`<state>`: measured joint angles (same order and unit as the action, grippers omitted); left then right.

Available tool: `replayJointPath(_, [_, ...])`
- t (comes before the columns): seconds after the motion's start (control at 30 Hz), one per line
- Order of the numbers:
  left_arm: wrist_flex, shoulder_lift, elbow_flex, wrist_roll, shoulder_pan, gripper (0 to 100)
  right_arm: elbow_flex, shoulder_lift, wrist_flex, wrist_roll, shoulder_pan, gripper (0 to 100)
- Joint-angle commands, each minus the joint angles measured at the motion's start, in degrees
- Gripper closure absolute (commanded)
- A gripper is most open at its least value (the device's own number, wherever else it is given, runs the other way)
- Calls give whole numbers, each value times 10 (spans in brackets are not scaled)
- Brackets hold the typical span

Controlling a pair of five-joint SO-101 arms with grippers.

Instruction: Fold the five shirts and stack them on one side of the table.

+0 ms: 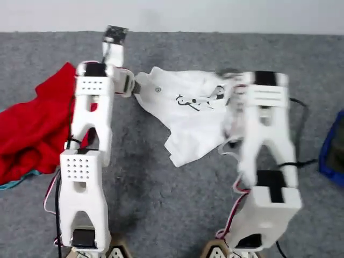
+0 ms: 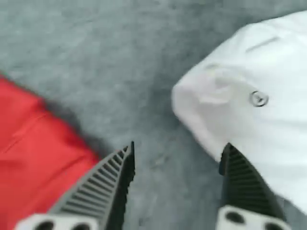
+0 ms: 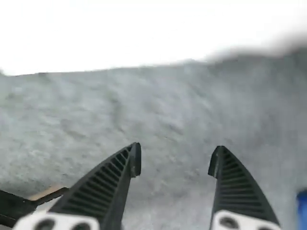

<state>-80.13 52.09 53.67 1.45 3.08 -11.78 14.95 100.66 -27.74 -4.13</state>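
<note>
High view: white shirt, red shirt

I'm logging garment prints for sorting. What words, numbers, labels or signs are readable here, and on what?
No text here can be read.
white shirt: dark chest graphic, any lettering too blurred to read.
white shirt: small round mark, too small to read.
red shirt: no print visible.
</note>
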Motion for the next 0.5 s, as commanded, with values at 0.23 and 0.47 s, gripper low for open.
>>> replayJointPath(0.23, [-207, -20, 234, -9, 138, 725, -24, 83, -83, -11, -159, 754])
replayJointPath(0.47, [-207, -84, 255, 20, 251, 725, -238, 204, -80, -12, -114, 753])
